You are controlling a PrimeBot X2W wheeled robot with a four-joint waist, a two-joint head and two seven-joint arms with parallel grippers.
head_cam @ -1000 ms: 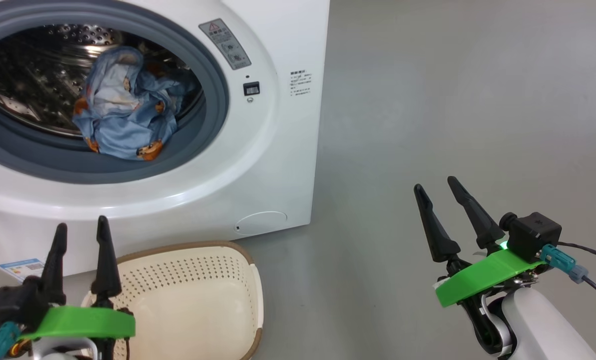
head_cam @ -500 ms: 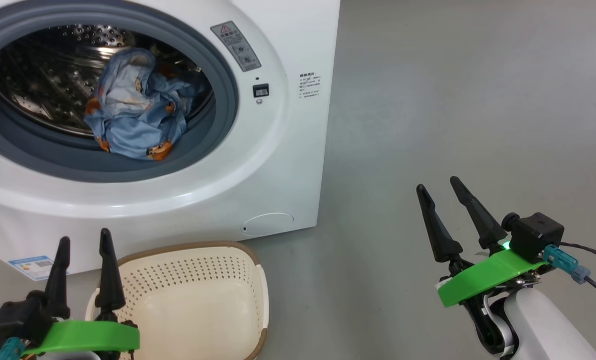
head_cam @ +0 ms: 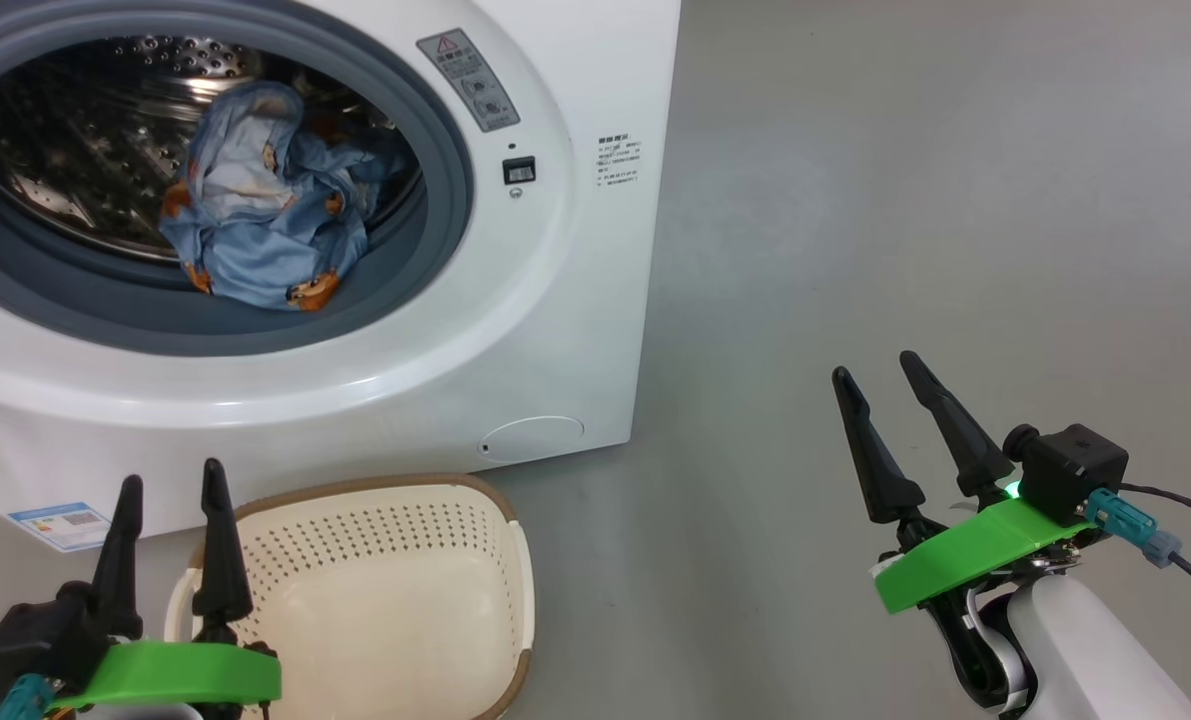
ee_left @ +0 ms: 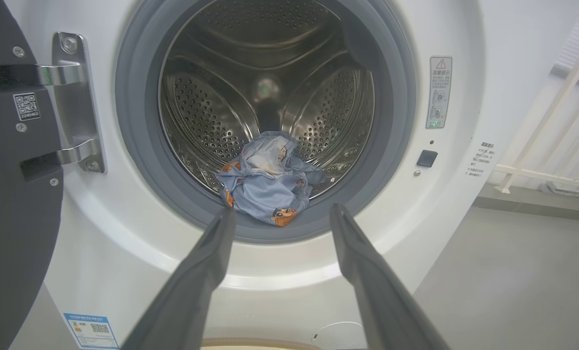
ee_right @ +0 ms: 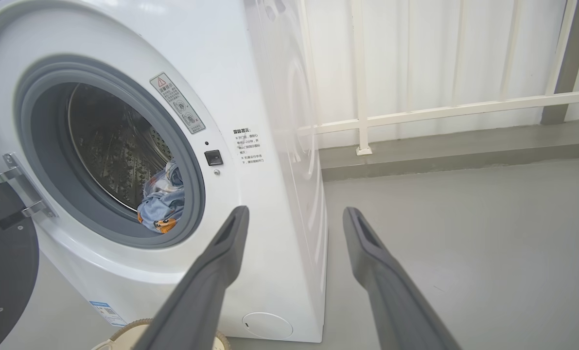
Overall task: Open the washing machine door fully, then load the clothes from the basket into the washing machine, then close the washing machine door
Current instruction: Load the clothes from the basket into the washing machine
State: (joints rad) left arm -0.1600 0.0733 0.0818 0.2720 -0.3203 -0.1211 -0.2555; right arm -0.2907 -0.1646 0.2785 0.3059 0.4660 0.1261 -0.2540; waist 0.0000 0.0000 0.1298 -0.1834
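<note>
Grey floor [head_cam: 905,200] beside the washing machine [head_cam: 595,330]

The white washing machine [head_cam: 575,300] stands with its glossy black door [ee_left: 7,204] swung wide open at its left. Light blue printed clothes [head_cam: 255,230] lie crumpled at the steel drum's [ee_left: 211,107] front edge. The cream basket [head_cam: 385,540] sits upright on the floor [head_cam: 855,200] just before the machine's lower front, bare inside.

Bright, even, diffuse light fills every view, and shadows on the smooth grey floor [head_cam: 905,200] are faint and soft. A pale highlight curves along the glossy front of the big white front-loading washing machine [head_cam: 555,330]. Its perforated steel drum [ee_left: 270,73] is dimmer and full of mirror-like reflections. In the wrist views, the left hand [ee_left: 283,211] and right hand [ee_right: 295,210] look soft and out of focus, and the machine's straight edges bow near the borders.
</note>
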